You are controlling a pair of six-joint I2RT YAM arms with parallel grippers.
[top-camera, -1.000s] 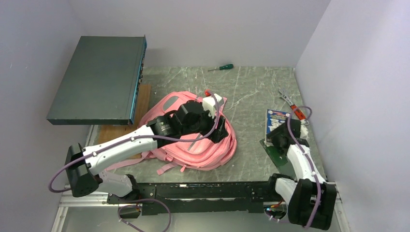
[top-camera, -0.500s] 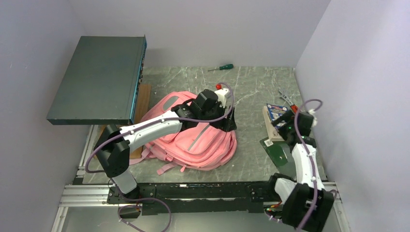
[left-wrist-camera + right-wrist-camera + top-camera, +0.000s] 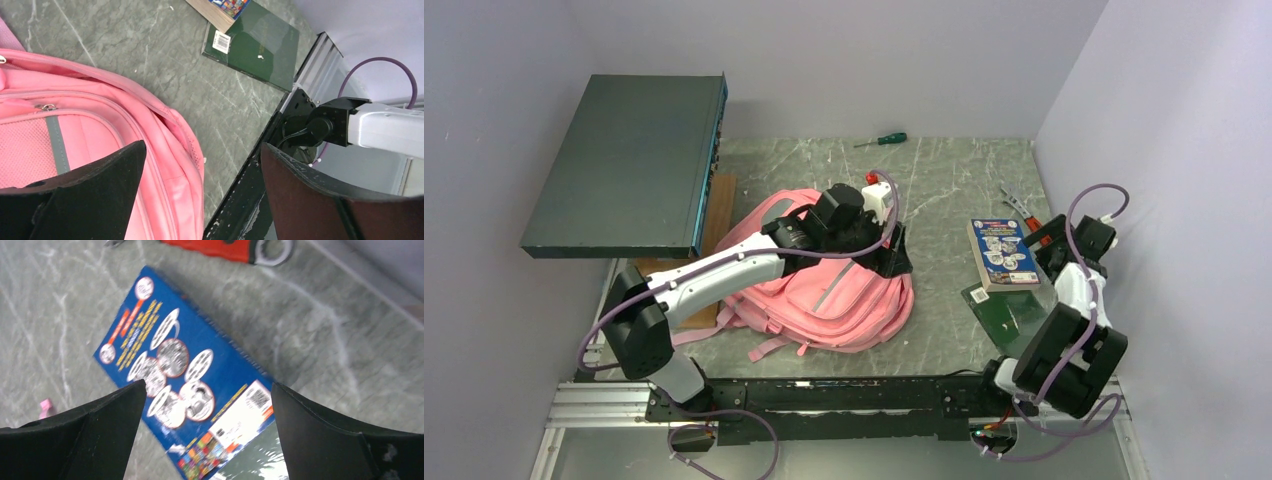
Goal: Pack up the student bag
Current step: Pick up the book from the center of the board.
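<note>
My right end effector, apart above the flat blue book, may skid off it; left end effector apart over student bag.

This is a robot lab test cell: plain pale walls box in a grey marbled tabletop. An aluminium rail edges it (a green-handled screwdriver lies at the back).

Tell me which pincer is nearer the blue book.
Right. The right pincer hangs open just over the blue book; the left pincer is farther off, open above the student bag.
</note>
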